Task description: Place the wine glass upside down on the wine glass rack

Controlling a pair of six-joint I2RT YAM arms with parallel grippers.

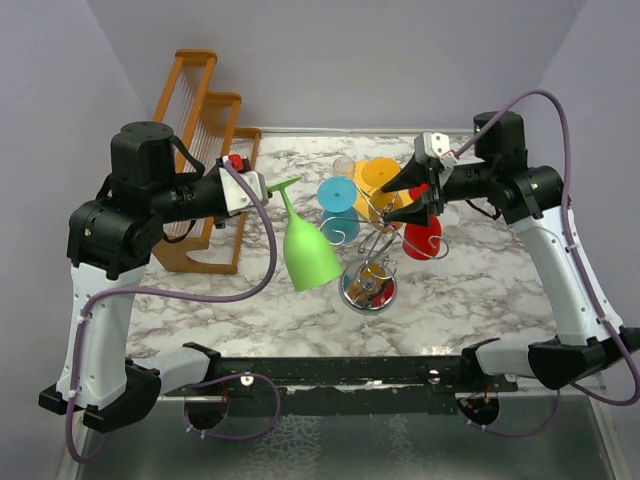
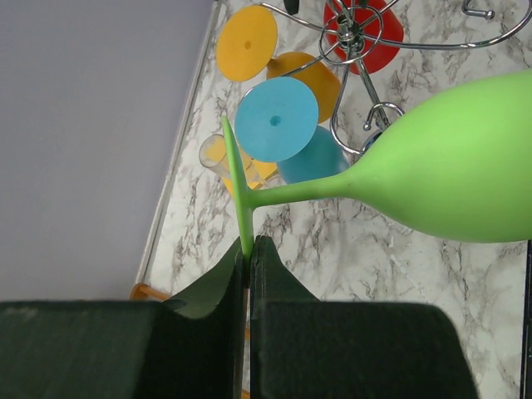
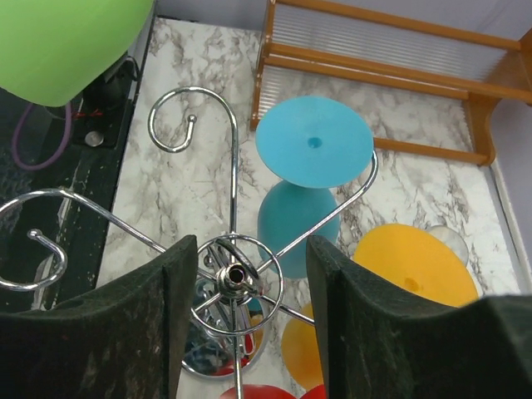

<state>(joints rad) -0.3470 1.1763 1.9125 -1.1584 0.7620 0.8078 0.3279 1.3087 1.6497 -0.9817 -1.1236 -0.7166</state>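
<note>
Two arms reach inward over the marble table (image 1: 480, 290), and yours on the left comes first. Its elbow is raised and its forearm runs level toward the middle. The left gripper (image 2: 248, 249) is pressed together on the thin rim of the green wine glass (image 2: 449, 174) foot, so that foot stands edge-on straight out from the fingertips. From there the stem runs off to one side of the fingers, and the bowl hangs at its end, tilted, neither upright nor fully inverted. From above, the bowl lies just past the hand toward the near edge.

Beyond the bowl, further out from that hand, stands the wine glass rack (image 1: 370, 250). The green glass is beside the rack; whether they touch I cannot tell. A blue glass (image 1: 338, 195), an orange glass (image 1: 378, 175) and a red glass (image 1: 422, 235) crowd round the rack's arms; the blue one sits foot-up in a loop.

Your right arm rises from its base, then bends back in toward the middle, wrist pitched downward. The right gripper (image 3: 249, 249) has its fingers apart, straddling the top hub of the rack's stem, which sits directly between and just below them; one finger is very near the hub ring, the other clear of it. An orange wooden rack (image 3: 374, 50) lies well ahead of that hand.
</note>
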